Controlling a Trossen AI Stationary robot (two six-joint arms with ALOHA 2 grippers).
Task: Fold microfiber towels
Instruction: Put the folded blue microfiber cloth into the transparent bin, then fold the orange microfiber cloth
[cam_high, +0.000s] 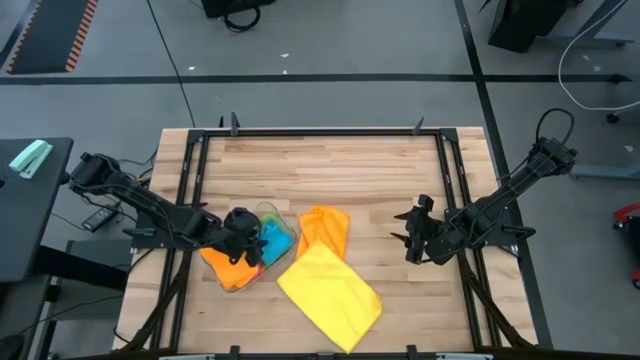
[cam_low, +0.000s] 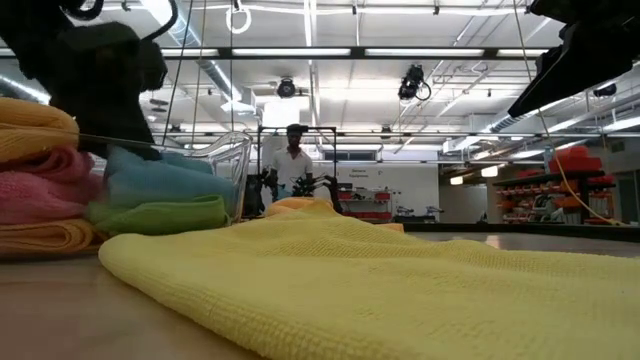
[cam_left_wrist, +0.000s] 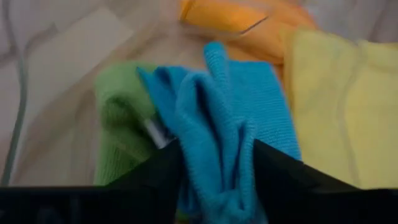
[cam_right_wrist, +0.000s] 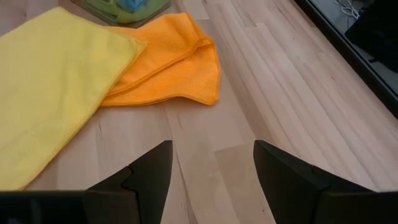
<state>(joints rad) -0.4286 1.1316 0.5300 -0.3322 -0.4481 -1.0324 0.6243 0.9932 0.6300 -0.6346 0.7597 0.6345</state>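
Lying nearest the table's front edge, the yellow towel (cam_high: 329, 290) spreads flat and slants toward the middle; in the low view it fills the whole foreground; the orange towel (cam_high: 325, 229) sits just behind it, their edges overlapping, a fold the right wrist view shows plainly; to their left stands the clear plastic tray (cam_high: 270, 243), holding more cloths; the high view shows blue, orange, green and a bit of pink there, while the low view shows a stack of yellow, pink and orange beside a green towel (cam_low: 160, 215) under the blue towel (cam_left_wrist: 224, 130); the left gripper (cam_high: 240, 236) hangs over the tray, and its wrist view shows the blue cloth bunched between the two dark fingers, whose jaws stand partly apart around it; whether they pinch it I cannot tell; the right gripper (cam_right_wrist: 211, 162) hovers above bare wood at the table's right side, jaws wide and empty; far behind, a person (cam_low: 292, 160) stands in the room.
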